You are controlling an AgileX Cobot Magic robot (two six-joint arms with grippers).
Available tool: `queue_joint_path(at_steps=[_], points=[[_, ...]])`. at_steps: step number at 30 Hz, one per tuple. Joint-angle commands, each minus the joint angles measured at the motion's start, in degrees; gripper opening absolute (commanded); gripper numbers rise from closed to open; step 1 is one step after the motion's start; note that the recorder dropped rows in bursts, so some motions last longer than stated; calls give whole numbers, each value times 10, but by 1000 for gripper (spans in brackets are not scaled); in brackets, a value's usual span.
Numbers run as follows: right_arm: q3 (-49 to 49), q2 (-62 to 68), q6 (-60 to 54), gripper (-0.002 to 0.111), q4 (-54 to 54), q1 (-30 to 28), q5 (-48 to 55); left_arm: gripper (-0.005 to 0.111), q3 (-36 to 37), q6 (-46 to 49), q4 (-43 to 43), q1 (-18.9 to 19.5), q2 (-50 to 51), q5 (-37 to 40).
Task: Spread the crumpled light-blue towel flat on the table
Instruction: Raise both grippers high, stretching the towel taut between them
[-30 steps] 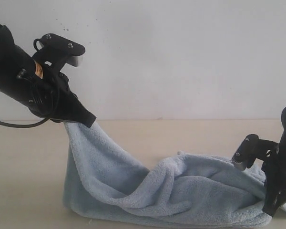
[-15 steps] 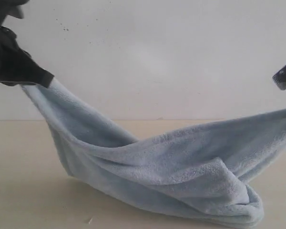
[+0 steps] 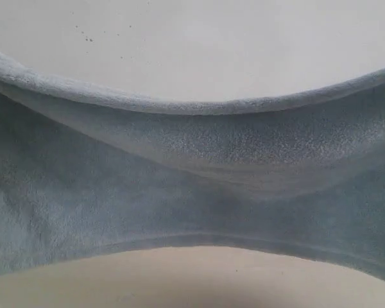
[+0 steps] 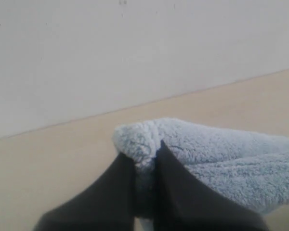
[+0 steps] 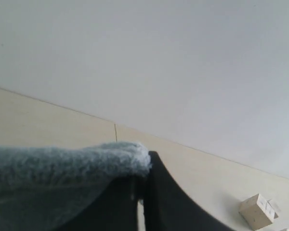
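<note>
One pale light-blue fluffy terry towel (image 3: 192, 186) hung stretched above one beige matte table (image 3: 192, 279); black left gripper (image 4: 145, 160) pinched one end, black right gripper (image 5: 142, 174) pinched the other

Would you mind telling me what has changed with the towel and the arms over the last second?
Both arms rose and drew apart, leaving the exterior view. They lifted the towel from a crumpled heap into a wide band whose sagging middle now hangs above the table. Unchanged: the left pincer and right pincer stay shut on the towel's ends.
</note>
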Motion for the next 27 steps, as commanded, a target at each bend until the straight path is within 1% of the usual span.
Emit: queue_joint_path(at_steps=[1,3,6,16,21,25,27], points=[[0,-11,5,0,31,-1,6,4,-3,21,5,2,-1,73],[0,-11,5,0,53,-1,8,4,-2,23,7,2,1,90],[0,-11,1,0,76,-1,10,4,2,23,11,2,1,91],[0,-11,1,0,94,-1,1,4,3,23,4,2,8,105],[0,-11,1,0,143,-1,3,4,4,23,4,2,8,125],[0,-9,1,0,176,-1,5,4,7,26,-38,2,9,122],[0,-4,1,0,176,-1,5,4,20,38,-61,2,9,95]])
